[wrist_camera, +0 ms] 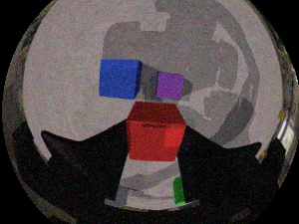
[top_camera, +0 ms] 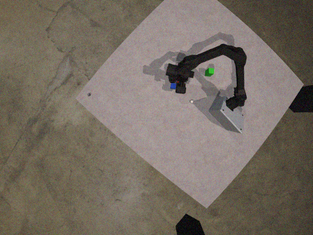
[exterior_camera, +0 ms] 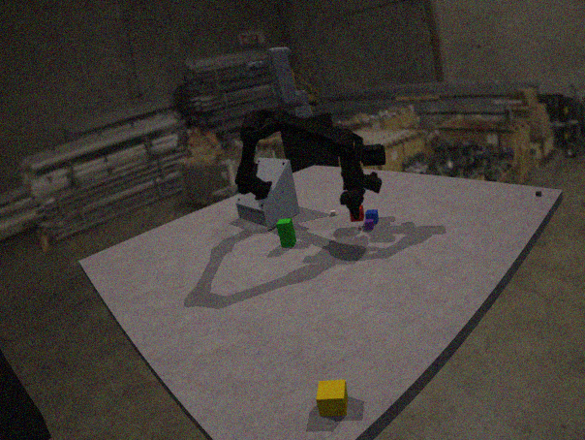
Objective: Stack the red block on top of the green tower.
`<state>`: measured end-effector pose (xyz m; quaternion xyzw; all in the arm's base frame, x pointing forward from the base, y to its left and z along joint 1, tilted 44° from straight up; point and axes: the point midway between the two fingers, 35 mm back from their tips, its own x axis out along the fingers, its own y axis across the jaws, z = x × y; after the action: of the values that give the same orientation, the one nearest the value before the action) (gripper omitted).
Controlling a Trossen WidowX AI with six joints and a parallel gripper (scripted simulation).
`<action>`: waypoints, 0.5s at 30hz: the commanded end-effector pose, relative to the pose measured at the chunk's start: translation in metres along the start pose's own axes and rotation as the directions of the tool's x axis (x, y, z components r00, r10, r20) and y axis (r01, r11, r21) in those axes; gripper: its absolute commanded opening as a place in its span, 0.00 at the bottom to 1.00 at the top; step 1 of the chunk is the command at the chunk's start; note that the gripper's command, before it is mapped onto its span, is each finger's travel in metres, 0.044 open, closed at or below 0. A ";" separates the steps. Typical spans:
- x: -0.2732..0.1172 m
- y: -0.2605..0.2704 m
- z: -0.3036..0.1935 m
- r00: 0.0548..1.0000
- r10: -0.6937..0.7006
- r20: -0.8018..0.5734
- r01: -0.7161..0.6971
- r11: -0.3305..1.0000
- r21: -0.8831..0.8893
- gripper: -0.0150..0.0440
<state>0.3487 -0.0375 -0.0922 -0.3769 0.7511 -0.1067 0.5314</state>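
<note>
Red cube block (wrist_camera: pixel 154 131) gripped in our black hand (wrist_camera: pixel 153 160); blue cube (wrist_camera: pixel 121 79) & purple cube (wrist_camera: pixel 169 86) sit just beyond, so lifting carelessly could nudge them.

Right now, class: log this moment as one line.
gripper: shut on red block | green tower: upright, apart | stack: not yet done

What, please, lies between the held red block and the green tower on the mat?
Nothing stands there: in the exterior view only shadowed mat separates the red block, shut in the gripper, from the green tower.
</note>
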 end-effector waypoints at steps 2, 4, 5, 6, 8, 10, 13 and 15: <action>-0.027 0.000 0.002 1.000 0.006 0.008 -0.006 1.000 0.009 0.25; -0.038 0.000 0.002 1.000 0.006 0.008 -0.006 1.000 0.009 0.25; -0.044 0.000 0.002 1.000 0.006 0.008 -0.007 1.000 0.009 0.25; -0.050 0.000 0.002 1.000 0.007 0.008 -0.007 1.000 0.009 0.25; -0.062 0.000 0.002 1.000 0.007 0.009 -0.007 1.000 0.009 0.25; -0.073 0.000 0.002 1.000 0.008 0.009 -0.008 1.000 0.009 0.25; -0.089 0.000 0.002 1.000 0.008 0.009 -0.008 1.000 0.009 0.25; -0.092 0.000 0.001 1.000 0.008 0.009 -0.009 1.000 0.009 0.25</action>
<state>0.3634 0.0200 -0.0329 -0.3771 0.7474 -0.1047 0.5368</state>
